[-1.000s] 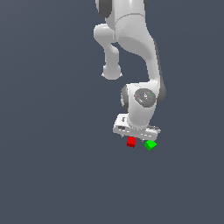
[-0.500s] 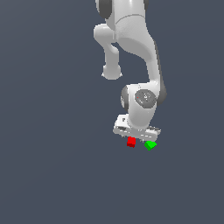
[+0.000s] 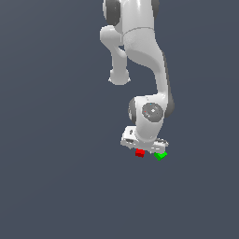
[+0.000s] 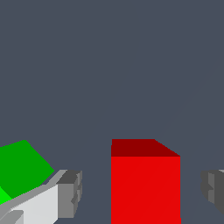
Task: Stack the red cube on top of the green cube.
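The main risk, as I judge it, is the finger (image 4: 65,192) nearest the green cube (image 4: 22,168) knocking it aside during the grasp, since that cube sits just beside it. The gripper (image 4: 140,190) is spread wide, its pads flanking the red cube (image 4: 144,183) with gaps either side, gripping nothing. In the exterior view the red cube (image 3: 139,152) lies under the hand, the green cube (image 3: 160,155) just to its right.

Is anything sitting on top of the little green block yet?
No. The green cube has a bare top, and the red cube sits beside it on the floor, between the open gripper's fingers. What lies under either cube is hidden.
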